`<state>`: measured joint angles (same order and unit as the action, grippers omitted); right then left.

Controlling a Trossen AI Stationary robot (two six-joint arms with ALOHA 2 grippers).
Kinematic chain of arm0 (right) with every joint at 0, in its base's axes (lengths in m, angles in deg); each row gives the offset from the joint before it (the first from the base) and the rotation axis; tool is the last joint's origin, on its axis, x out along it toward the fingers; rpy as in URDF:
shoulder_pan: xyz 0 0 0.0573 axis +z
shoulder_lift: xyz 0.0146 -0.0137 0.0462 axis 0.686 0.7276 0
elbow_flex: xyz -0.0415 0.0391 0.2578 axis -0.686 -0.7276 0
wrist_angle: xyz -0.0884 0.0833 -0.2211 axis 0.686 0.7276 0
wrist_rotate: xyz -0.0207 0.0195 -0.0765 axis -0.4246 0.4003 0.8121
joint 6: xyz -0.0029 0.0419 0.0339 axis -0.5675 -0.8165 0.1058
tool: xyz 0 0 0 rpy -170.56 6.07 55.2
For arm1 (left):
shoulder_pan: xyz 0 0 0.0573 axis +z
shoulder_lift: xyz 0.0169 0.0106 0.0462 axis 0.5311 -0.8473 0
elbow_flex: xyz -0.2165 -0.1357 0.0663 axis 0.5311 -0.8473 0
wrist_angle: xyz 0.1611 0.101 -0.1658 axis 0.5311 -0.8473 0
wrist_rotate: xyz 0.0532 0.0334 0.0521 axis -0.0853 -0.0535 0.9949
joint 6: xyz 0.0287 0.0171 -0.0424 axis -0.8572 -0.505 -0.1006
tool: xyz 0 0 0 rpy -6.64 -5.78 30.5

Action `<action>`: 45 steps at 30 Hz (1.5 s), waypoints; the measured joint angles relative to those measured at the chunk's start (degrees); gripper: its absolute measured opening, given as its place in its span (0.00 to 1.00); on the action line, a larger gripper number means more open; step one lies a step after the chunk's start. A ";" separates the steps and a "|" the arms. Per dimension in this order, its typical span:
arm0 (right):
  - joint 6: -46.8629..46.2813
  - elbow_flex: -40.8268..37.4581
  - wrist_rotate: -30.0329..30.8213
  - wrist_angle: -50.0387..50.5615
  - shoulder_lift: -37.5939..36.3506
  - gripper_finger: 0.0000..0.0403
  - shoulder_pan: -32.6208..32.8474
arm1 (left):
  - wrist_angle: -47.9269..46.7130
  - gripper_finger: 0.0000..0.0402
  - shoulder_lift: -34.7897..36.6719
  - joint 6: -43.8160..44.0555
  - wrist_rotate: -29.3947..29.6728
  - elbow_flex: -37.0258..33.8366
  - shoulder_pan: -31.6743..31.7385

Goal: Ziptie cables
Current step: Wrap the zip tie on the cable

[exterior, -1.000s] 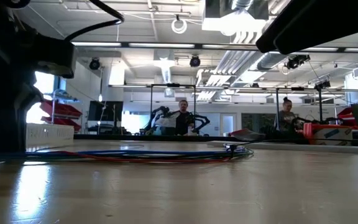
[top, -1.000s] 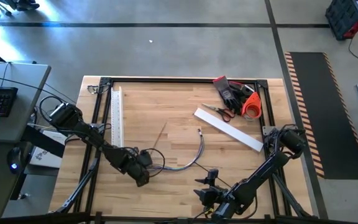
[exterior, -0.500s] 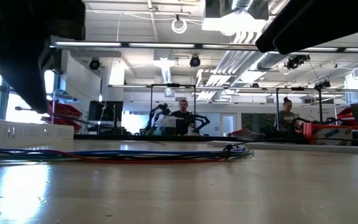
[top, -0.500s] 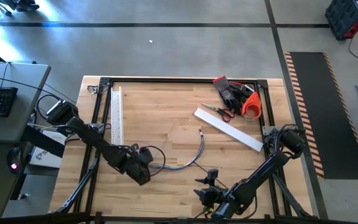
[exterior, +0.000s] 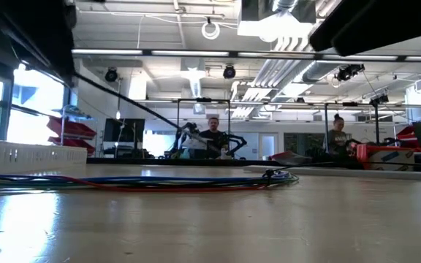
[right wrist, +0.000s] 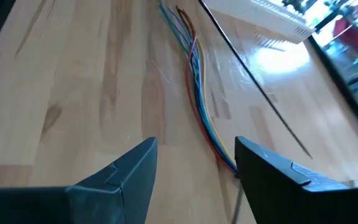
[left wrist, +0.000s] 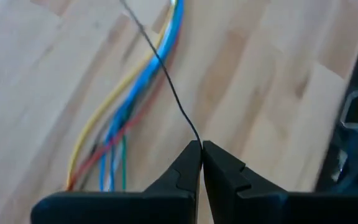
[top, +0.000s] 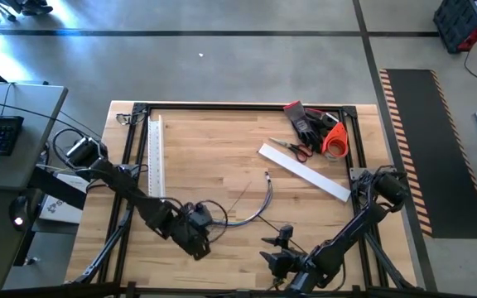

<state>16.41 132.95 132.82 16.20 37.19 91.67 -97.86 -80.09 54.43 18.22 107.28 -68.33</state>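
One ziptie in the left pincer, crossing over the cables

One ziptie [left wrist: 166, 74] is pinched by its end between the closed fingertips of the left gripper [left wrist: 201, 149], which sits toward the near-left part of the table [top: 222, 149] in the high view [top: 195, 236]. From the pinch the strip runs away from that gripper, up and to the right across the wood, and in the left wrist view its long axis crosses over the cables [left wrist: 129, 106]. Whether it touches them or passes above them cannot be told.

The cables lie on the table in a shallow curve [top: 255, 211], starting just beside the left gripper and sweeping right and then toward the far side, ending near the middle of the table. In the low view they rest flat on the boards [exterior: 159, 181].

The right gripper [right wrist: 194, 165] waits at the near edge, right of centre [top: 281, 258], with its fingers spread and nothing between them. Its wrist view looks along the bundle [right wrist: 197, 93], with the ziptie slanting just beside it [right wrist: 253, 81].

My judgement: the left arm is nearer the bundle's near end, and the next move depends on bringing the strip's free end under or around the cables, since strip and bundle now cross at an angle rather than one encircling the other
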 joint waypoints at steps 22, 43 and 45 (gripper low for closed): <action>-0.16 -0.02 2.30 1.07 0.02 0.50 0.77 | -43.45 0.00 -33.87 1.68 -31.81 65.61 -4.85; -1.88 -0.02 3.83 0.69 0.02 0.50 0.79 | -45.79 0.00 -33.53 1.69 -31.50 56.43 1.12; -1.80 -0.02 3.99 0.43 0.02 0.50 0.75 | -45.47 0.00 -33.53 1.64 -32.29 55.11 1.79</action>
<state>14.61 132.93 136.80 16.64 37.22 92.41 -143.33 -113.62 56.07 -14.08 162.39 -66.54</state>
